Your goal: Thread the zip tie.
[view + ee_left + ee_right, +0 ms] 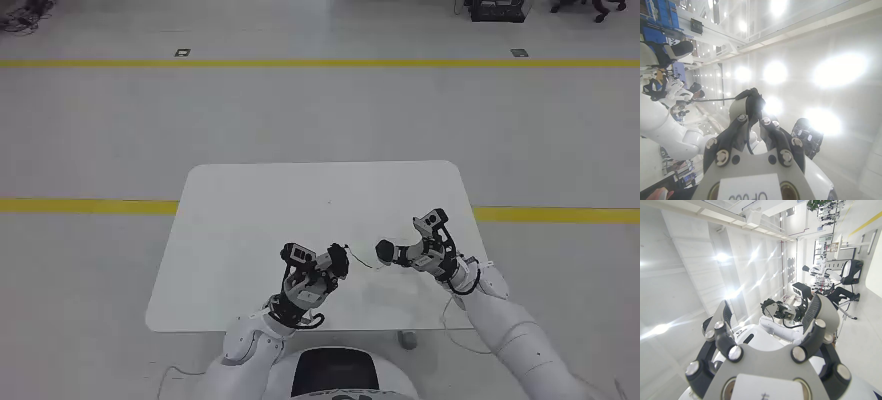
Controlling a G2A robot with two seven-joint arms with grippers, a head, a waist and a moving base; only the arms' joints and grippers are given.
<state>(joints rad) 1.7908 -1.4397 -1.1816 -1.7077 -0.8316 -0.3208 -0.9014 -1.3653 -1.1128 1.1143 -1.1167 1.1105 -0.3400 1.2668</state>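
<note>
The black zip tie (715,99) is thin. One strand of it sticks out sideways from my left gripper (752,94), and another strand runs back between the fingers. That gripper is shut on the tie and is held up above the near part of the white table (250,220). In the top view the zip tie (360,257) spans the short gap between my left gripper (336,262) and my right gripper (384,250). My right gripper (770,311) is open, its ribbed pads (811,311) wide apart with nothing held. It faces the left gripper (780,310) and the curved tie (769,313).
Both arms hover over the near edge of the table, whose surface is bare. Grey floor with yellow lines (320,63) lies around it. Other robots and equipment stand far off in the room.
</note>
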